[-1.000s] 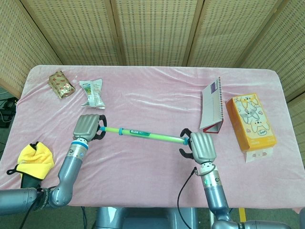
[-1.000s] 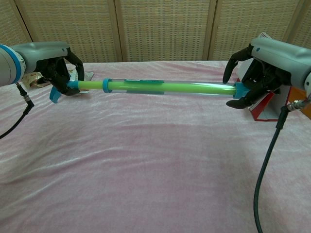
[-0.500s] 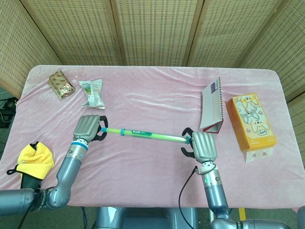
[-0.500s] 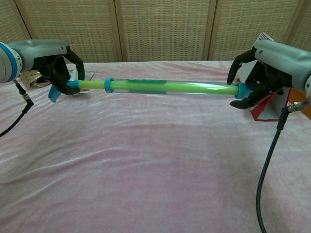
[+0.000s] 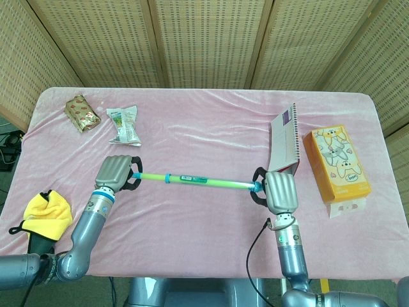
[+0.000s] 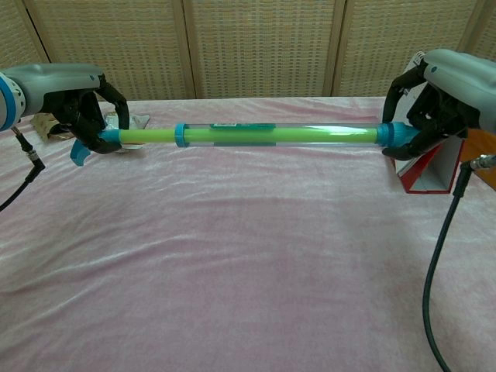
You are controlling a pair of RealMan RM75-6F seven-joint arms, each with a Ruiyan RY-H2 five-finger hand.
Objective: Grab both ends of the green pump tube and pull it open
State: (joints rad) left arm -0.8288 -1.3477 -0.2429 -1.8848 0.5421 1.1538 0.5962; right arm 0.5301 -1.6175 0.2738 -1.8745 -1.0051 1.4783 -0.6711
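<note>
I have the pump (image 5: 204, 181) lifted above the table (image 5: 204, 121), stretched between my hands: left hand (image 5: 115, 173) fingers clamped on its left end, right hand (image 5: 280, 192) clamped on the right.

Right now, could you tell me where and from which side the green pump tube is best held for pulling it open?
Grip the green pump tube at its two blue end pieces, one hand from each side, as the left hand and right hand do. It lies level, left to right, above the pink tablecloth; the ends give the fingers something to pull against, probably more than the smooth shaft would.
</note>
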